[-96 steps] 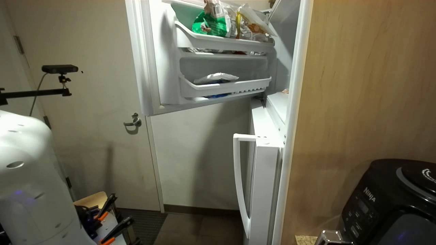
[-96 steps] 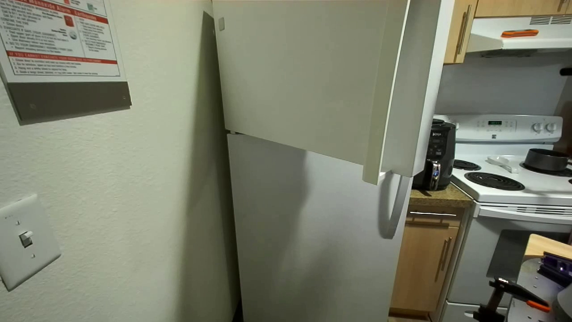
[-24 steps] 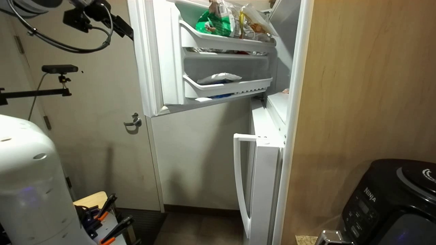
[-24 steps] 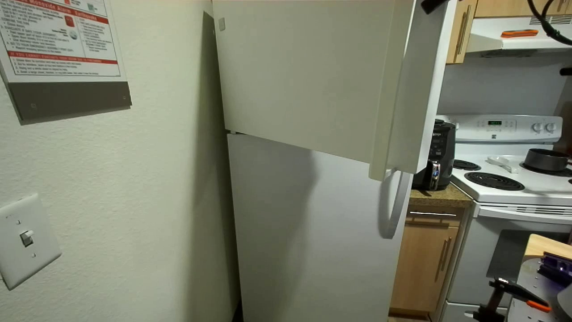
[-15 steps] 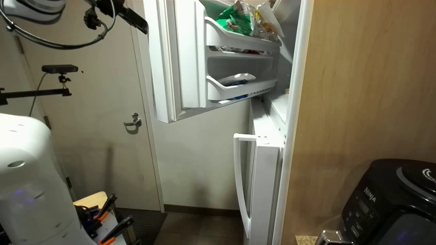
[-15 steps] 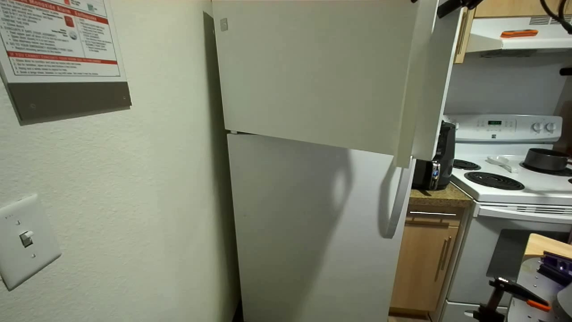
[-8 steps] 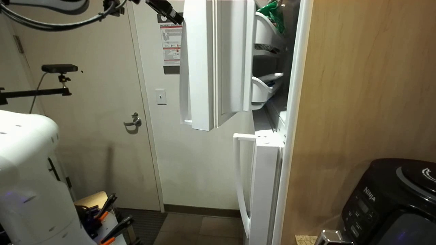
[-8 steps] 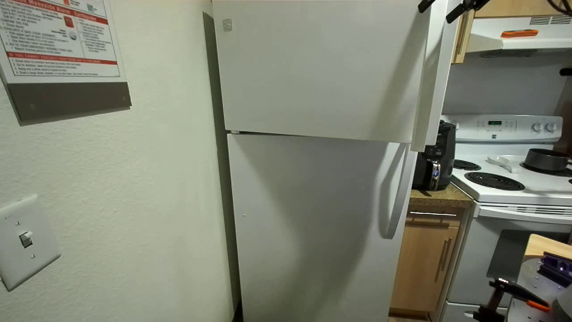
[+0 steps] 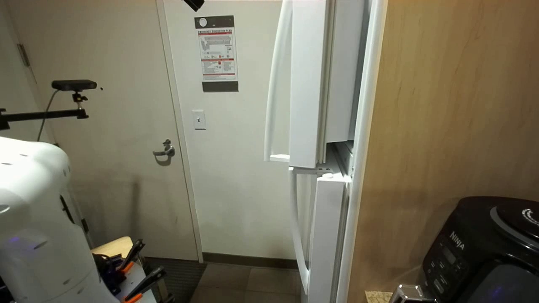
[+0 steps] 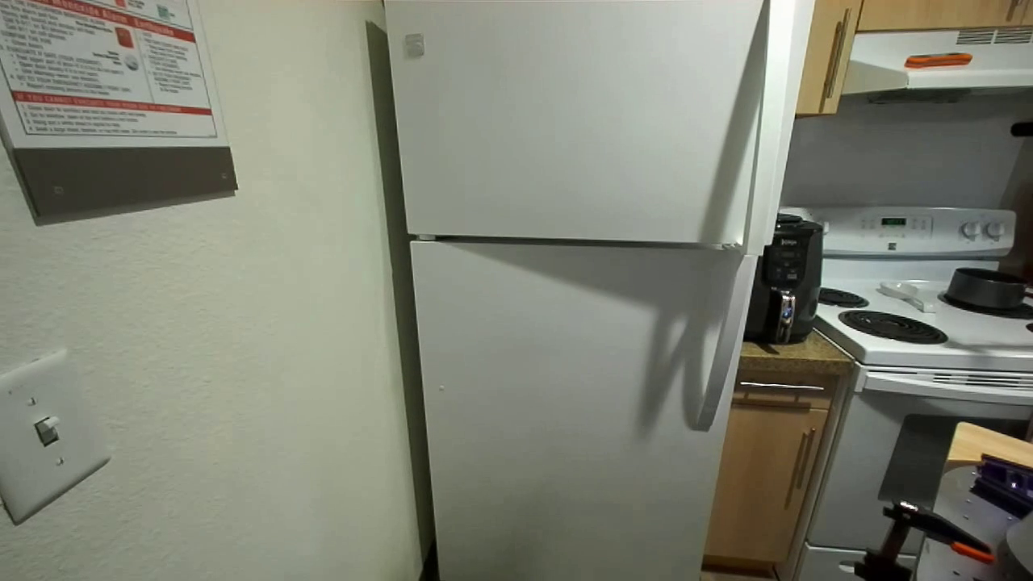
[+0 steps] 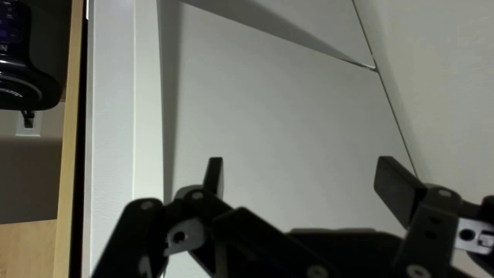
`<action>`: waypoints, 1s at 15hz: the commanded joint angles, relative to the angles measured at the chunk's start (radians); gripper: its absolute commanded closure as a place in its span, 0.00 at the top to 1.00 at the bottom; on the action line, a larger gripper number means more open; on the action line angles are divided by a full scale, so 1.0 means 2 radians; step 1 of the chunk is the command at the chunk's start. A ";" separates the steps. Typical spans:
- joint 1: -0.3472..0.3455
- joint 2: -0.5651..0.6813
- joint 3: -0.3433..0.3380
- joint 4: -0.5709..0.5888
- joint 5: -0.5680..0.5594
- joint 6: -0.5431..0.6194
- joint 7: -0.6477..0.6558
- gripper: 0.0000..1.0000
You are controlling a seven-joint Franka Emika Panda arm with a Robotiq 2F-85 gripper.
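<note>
The top fridge door (image 10: 581,121) is a little open, just above the bottom door (image 10: 549,403). The gripper (image 11: 299,173) is spread wide and holds nothing. Pushing too hard could make the door bounce; slipping sideways could bump its handle (image 9: 273,84).

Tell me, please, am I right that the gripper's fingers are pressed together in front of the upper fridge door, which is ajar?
Not quite: the wrist view shows the gripper open, its fingers well apart, in front of the upper fridge door, which is ajar, as you say.
</note>
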 commanded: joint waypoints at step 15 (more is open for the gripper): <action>0.042 0.014 -0.007 0.060 0.039 -0.208 -0.001 1.00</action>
